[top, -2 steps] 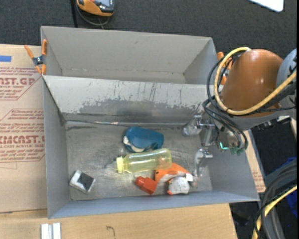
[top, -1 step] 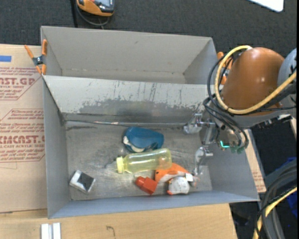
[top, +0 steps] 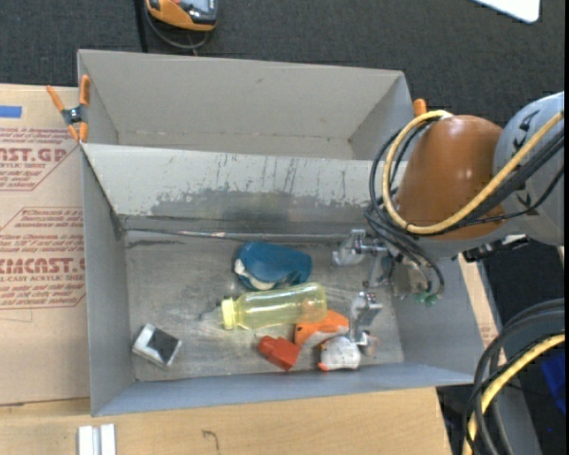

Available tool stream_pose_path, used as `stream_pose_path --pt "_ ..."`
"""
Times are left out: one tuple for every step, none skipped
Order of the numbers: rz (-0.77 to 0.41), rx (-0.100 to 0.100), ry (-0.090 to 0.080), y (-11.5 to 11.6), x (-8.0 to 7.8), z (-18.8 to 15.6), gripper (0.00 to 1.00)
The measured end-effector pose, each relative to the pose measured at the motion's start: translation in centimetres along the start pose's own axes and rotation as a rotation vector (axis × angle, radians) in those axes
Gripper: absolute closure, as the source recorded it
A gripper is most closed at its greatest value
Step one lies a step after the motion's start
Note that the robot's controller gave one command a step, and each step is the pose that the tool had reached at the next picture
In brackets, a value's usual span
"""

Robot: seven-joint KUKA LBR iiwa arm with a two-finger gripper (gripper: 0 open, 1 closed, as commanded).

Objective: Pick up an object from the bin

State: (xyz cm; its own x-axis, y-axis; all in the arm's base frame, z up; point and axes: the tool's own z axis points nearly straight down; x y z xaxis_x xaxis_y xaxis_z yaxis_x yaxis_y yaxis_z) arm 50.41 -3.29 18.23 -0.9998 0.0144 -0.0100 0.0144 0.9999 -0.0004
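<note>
Toward the bin's (top: 104,282) front right corner we have the gripper (top: 364,322) low over the floor, with the arm coming in over the right wall. We can't tell from this angle how wide it is set, and we see nothing held in it. Treat it as empty-handed until proven otherwise.

Nearest candidates: a small white-and-red piece (top: 339,354) right at the tool, touching or nearly so, close to the front wall, and an orange piece (top: 321,326) just left of the tool. Both sit at the right end of a small cluster along the front edge. A red piece (top: 280,352) is further left, and a clear yellow bottle (top: 275,308) lies on its side behind them, cap end toward the left wall. A blue rounded thing (top: 270,262) lies behind the bottle, toward the middle. A black-and-white block (top: 157,345) sits alone near the front left corner, well apart.

Our read on the step: approach, pre-grasp. No lift yet, and everything rests on the bin floor.

Next move needs the tool settled squarely on one item, likely the white-and-red piece, without catching the orange one beside it. They are packed tight, so a double grab or a nudge is the risk. The front wall is near, so there is little room on that side. Then close and lift straight up, clear of the bottle.
</note>
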Motion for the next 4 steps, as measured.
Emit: stream_pose_path --pt "-0.089 -0.002 0.014 0.7 -0.1 3.7 0.00" --pt "-0.168 -0.002 -0.001 -0.3 2.1 11.0 1.00" --pt "-0.168 -0.002 -0.001 -0.3 2.1 11.0 1.00" --pt "-0.202 -0.002 0.002 -1.8 0.3 11.1 0.00"
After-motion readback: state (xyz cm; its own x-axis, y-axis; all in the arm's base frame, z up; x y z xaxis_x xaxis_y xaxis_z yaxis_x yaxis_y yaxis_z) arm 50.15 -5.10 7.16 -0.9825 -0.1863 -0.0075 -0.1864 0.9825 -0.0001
